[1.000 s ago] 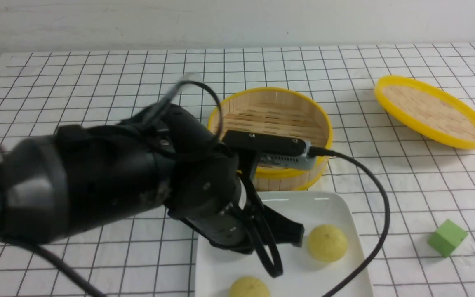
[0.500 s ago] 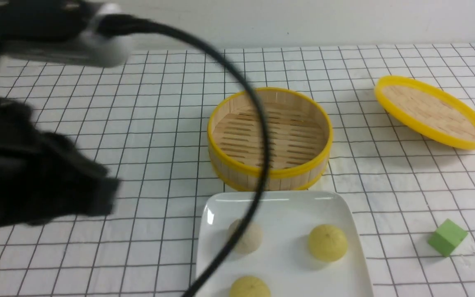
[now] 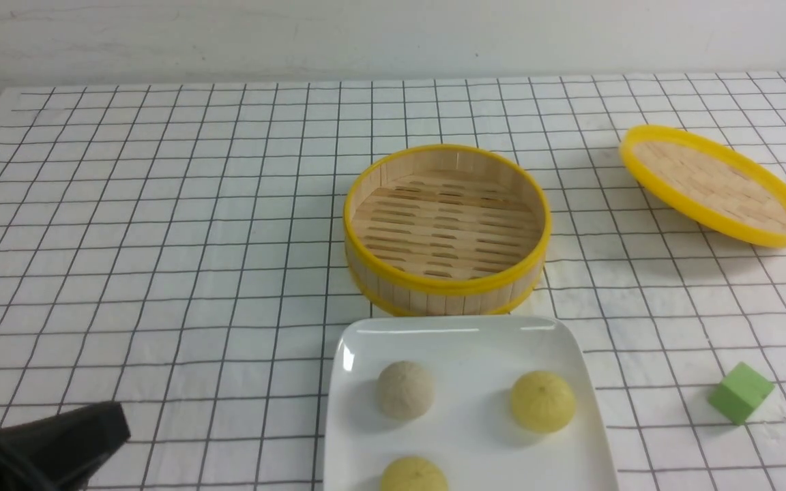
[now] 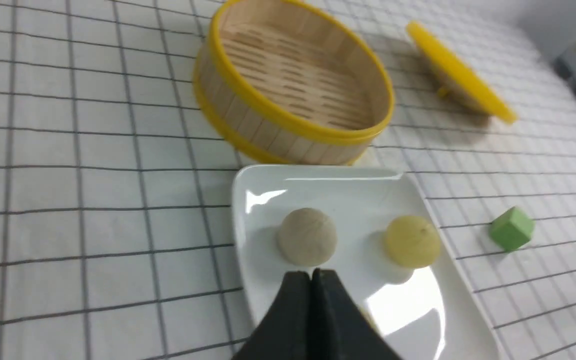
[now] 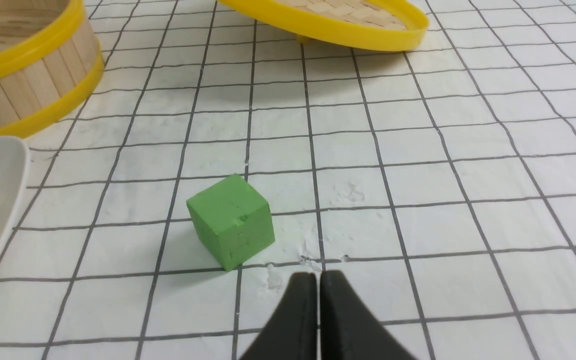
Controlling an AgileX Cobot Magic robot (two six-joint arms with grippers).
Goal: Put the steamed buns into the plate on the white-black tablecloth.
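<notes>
Since all three steamed buns (image 3: 405,389) sit inside the plate (image 3: 359,341), the job looks finished: the off-white one lies toward the plate's left, a pale yellow one (image 3: 542,401) to its right, and another yellow one (image 3: 413,475) at the near edge. That plate rests on the white-black tablecloth (image 3: 161,204) covering the table, just in front of the bamboo steamer basket (image 3: 446,228), which is bare inside, while its lid (image 3: 715,184) leans well off to the right and a green cube (image 3: 740,392) lies apart on the right.

Judging by their rounded, matte look, the buns are probably light and soft, easily dented; any regrasp would best pinch gently across the widest part of the dome, low near the base, because the glossy plate could let them slide.

Seen from its wrist camera, the left gripper (image 4: 311,274) has its tips pressed together with nothing between them, hovering above the tablecloth to the left of the plate. Likewise the right gripper (image 5: 317,275) is closed and empty, close to the cube.

Front view cuts off the nearest bun and the plate's near rim, and the dark shape at lower left is part of the left gripper; the left wrist view hides most of that bun behind the fingers
</notes>
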